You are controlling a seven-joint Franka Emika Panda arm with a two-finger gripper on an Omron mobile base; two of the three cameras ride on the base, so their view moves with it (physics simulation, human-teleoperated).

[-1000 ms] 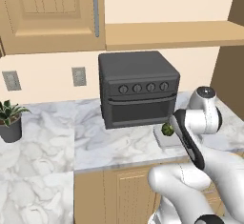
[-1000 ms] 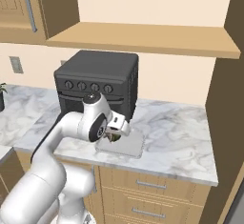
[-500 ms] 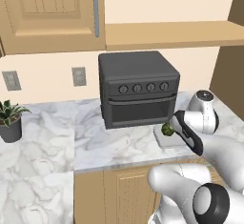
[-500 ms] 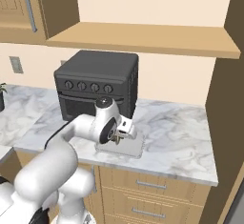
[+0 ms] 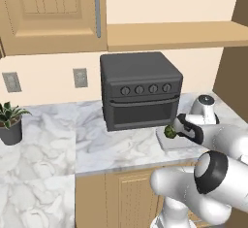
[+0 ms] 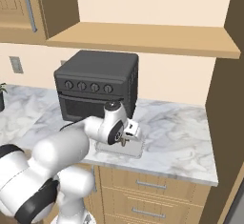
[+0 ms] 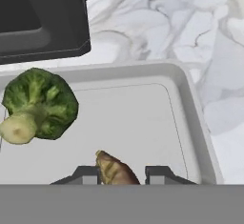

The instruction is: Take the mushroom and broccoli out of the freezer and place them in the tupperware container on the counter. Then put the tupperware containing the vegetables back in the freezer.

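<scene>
Just behind the gripper we see a boxy black countertop oven with four round knobs above its dark door. Well off to the gripper's left a spiky green plant in a dark grey pot stands, with two pale wall outlets behind. Above it all we see a light wooden shelf and a wooden cabinet door.
</scene>
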